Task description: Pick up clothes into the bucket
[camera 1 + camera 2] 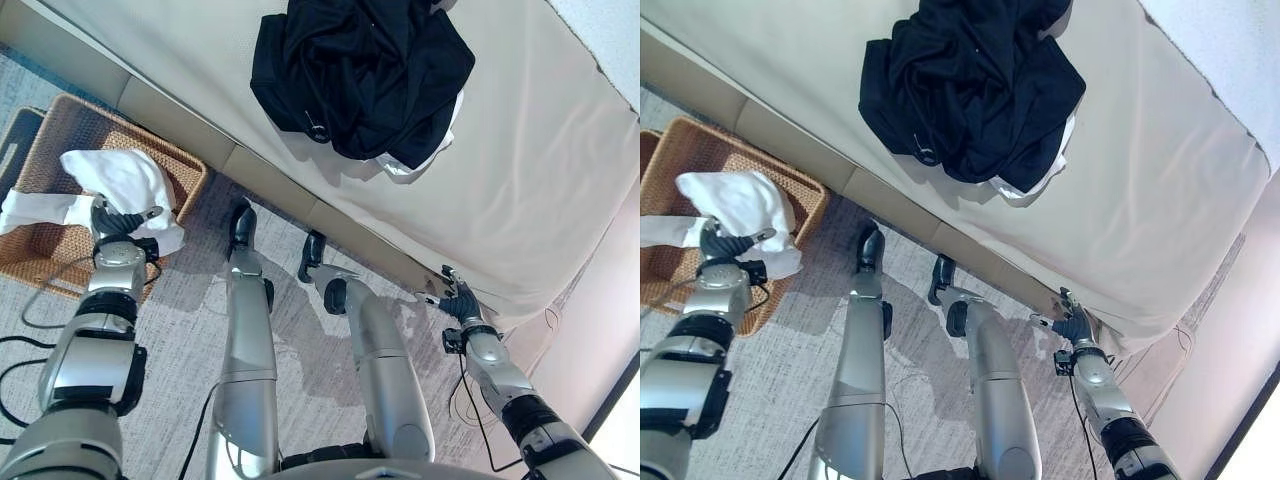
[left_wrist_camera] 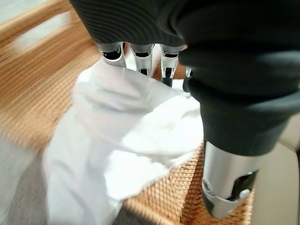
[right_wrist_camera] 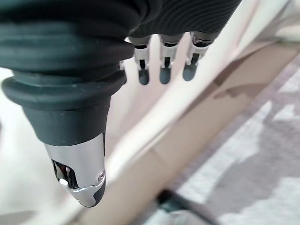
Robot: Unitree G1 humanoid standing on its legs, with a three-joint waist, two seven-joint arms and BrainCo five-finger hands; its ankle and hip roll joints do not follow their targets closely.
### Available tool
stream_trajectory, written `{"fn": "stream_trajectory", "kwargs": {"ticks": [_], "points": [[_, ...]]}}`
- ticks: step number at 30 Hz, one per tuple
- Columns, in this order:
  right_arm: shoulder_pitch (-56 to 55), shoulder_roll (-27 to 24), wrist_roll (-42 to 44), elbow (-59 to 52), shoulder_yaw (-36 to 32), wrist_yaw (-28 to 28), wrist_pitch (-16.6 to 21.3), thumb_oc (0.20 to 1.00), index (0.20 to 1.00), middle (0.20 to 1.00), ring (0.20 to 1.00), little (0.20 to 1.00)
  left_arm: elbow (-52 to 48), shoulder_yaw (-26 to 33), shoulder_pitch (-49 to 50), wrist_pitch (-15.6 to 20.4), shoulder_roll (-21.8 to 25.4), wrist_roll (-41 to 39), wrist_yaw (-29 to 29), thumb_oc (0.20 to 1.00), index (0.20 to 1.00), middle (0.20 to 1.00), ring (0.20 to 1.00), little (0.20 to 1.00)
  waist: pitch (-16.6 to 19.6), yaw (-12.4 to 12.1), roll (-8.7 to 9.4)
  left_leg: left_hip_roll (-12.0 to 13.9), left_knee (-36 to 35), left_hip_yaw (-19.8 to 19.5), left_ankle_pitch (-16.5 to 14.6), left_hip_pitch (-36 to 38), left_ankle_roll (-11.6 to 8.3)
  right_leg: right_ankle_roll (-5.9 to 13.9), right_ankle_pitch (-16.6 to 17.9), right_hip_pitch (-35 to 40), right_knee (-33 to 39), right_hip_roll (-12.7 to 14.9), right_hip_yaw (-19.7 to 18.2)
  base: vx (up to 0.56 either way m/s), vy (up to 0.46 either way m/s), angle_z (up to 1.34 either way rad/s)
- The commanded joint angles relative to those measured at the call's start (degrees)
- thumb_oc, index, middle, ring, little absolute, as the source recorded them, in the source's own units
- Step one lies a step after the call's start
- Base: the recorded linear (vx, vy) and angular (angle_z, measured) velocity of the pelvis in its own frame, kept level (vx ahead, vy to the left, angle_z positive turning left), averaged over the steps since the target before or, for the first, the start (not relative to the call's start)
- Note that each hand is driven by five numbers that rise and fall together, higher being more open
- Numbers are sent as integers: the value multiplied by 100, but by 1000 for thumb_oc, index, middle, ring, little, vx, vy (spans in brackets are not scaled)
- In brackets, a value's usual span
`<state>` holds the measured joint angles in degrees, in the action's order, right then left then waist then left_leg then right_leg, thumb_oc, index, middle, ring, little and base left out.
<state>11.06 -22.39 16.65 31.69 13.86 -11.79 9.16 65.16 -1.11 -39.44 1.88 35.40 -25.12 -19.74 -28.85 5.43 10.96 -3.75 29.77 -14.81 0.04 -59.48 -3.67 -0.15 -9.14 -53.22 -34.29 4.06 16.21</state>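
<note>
Over the wicker basket (image 1: 60,135), the left hand (image 1: 118,222) releases a white garment (image 1: 120,180) draped across its rim. Right of the basket, black clothes (image 1: 360,70) lie on the bed (image 1: 520,180). Farthest right, the right hand (image 1: 458,300) hangs empty, fingers relaxed.

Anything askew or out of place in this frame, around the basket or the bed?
The white garment hangs over the wicker basket's rim rather than lying inside, with the left hand at it. A black clothes heap lies on the bed. The right hand is empty.
</note>
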Motion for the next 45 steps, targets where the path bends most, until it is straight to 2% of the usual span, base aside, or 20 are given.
{"fn": "stream_trajectory", "kwargs": {"ticks": [1,2,4,7,11,12,13,16,22,26,31,35,37,45], "points": [[-85,-146,324,-1068,-651,-433,344,1000,1000,1000,1000,1000,19,327,550,28,-268,-458,31,1000,1000,1000,1000,1000,-19,-238,85,0,418,361,-490,325,442,320,608,298,688,54,-448,0,0,0],[-110,-155,318,-1095,-654,-439,331,1000,1000,1000,1000,1000,-4,334,573,23,-287,-453,20,1000,1000,1000,1000,1000,-22,-240,76,2,407,362,-488,345,442,320,612,316,697,53,-450,-15,19,-8],[-27,-253,81,-1899,-962,-673,575,1000,1000,1000,1000,1000,-86,459,1027,13,-662,-193,-51,1000,1000,1000,1000,1000,-17,-302,-6,12,172,412,-427,627,445,321,662,540,865,50,-493,-9,23,-5],[2,-435,-372,-2843,-1325,-936,843,1000,1000,1000,1000,1000,144,676,1386,-13,-803,182,-246,1000,1000,1000,1000,1000,75,-378,-90,19,-266,435,-309,1078,415,345,730,929,1158,60,-521,13,-5,4],[7,-503,-582,-3205,-1462,-1081,942,1000,1000,1000,1000,1000,-104,563,1711,82,-944,656,-544,1000,1000,1000,1000,1000,113,-499,-197,11,-690,437,-165,1549,385,351,779,1322,1389,88,-504,20,-12,1],[-6,-526,-672,-3272,-1486,-1133,955,1000,1000,1000,1000,1000,-425,420,1877,161,-985,938,-658,1000,1000,1000,1000,1000,122,-554,-248,-4,-938,425,-53,1782,362,358,816,1524,1517,103,-499,-40,-5,5],[24,-523,-683,-3239,-1472,-1141,958,1000,1000,1000,1000,1000,-457,350,1944,206,-1006,985,-630,1000,1000,1000,1000,1000,97,-600,-281,-30,-1090,448,189,1878,360,324,984,1627,1629,153,-442,-34,-7,5],[20,-586,-941,-3262,-1519,-1173,862,1000,1000,1000,1000,1000,-723,233,2215,402,-1249,884,-477,1000,1000,1000,1000,1000,171,-725,-411,-51,-1630,424,381,2418,303,346,985,2098,1875,195,-381,59,-43,11],[653,-768,-1415,-2308,-1264,-1350,510,1000,1000,1000,1000,1000,-1346,-694,2683,744,-1603,1253,37,1000,1000,1000,1000,1000,404,-929,-794,-25,-2429,304,663,3402,263,366,945,3003,2227,268,-208,109,-39,17],[1532,-830,-1287,-1129,-912,-1318,298,1000,1000,1000,1000,1000,-1597,-1777,2921,821,-1647,1926,565,1000,1000,1000,1000,1000,596,-1055,-1039,-57,-2570,348,623,3788,325,378,852,3268,2170,344,-237,86,15,8],[2801,-1062,-939,315,-457,-1232,11,1000,1000,1000,1000,1000,-1945,-2438,3104,896,-1741,1713,974,1000,1000,1000,1000,1000,707,-1168,-1275,-144,-2560,347,551,3944,416,390,706,3270,1945,419,-335,30,23,1],[3321,-1245,-928,928,-263,-1285,-112,1000,1000,1000,1000,1000,-1980,-2446,3156,918,-1842,1516,917,1000,1000,1000,1000,1000,748,-1264,-1368,-164,-2638,279,593,3975,444,363,608,3264,1836,425,-306,20,-17,1],[3300,-1294,-1029,908,-222,-1280,-149,1000,1000,1000,1000,1000,-1817,-2240,3145,911,-1943,1341,786,1000,1000,1000,1000,1000,742,-1284,-1379,-161,-2666,208,633,3969,443,349,563,3273,1809,424,-248,50,-53,6],[3123,-1304,-1267,885,-237,-1327,-254,1000,1000,1000,1000,1000,-1403,-1442,3009,937,-1960,867,240,1000,1000,1000,1000,1000,697,-1328,-1278,-158,-2609,192,612,3891,480,340,576,3237,1817,402,-206,30,-19,9]]}}
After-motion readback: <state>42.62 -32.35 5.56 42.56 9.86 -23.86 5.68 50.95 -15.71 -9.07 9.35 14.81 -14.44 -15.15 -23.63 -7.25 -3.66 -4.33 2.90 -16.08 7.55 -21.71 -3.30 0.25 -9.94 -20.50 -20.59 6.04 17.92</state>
